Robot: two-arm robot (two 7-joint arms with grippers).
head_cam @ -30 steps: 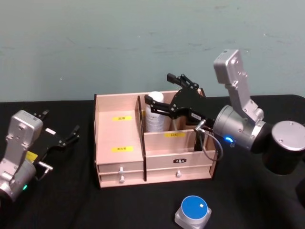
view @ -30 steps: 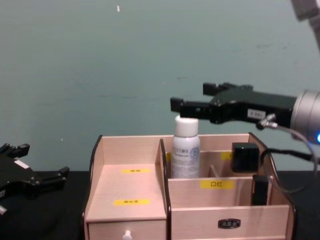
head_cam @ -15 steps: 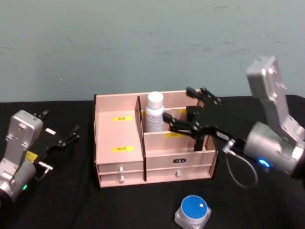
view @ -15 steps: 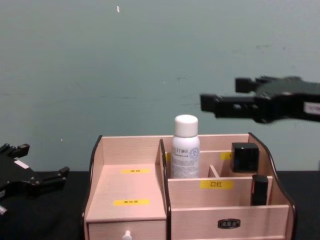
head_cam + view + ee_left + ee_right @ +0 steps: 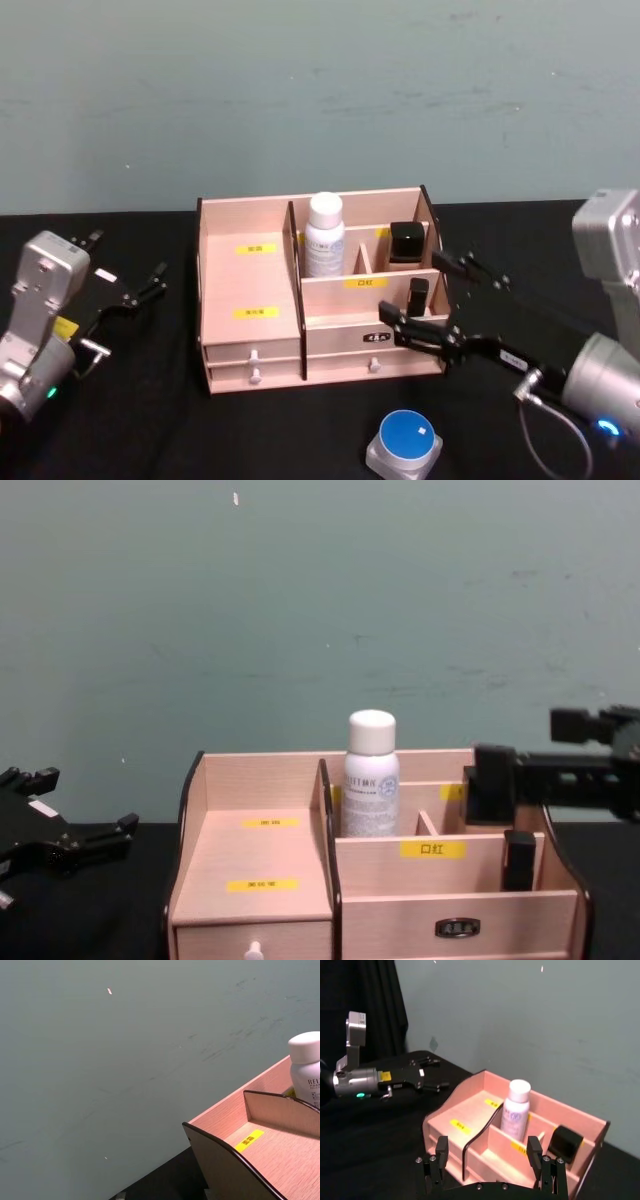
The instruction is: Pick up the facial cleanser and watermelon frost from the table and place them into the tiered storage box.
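Observation:
The facial cleanser [image 5: 323, 235], a white bottle with a white cap, stands upright in a back compartment of the tiered storage box [image 5: 250, 285]. It also shows from the chest [image 5: 371, 780] and the right wrist [image 5: 516, 1110]. A small round jar with a blue lid [image 5: 405, 438], likely the watermelon frost, sits on the black table in front of the box. My right gripper [image 5: 428, 298] hovers open and empty at the box's front right corner, above the jar. My left gripper [image 5: 125, 265] rests open at the table's left.
A black cube [image 5: 406, 240] and a slim black stick [image 5: 418, 295] stand in the box's right compartments. Three small drawers [image 5: 255, 355] face me at the front. A green wall stands behind the table. The black tabletop [image 5: 250, 430] lies bare left of the jar.
My right gripper has let go of the cleanser's cap and drawn back toward me and to the right, dropping to the box's front corner. The bottle stays upright in the box.

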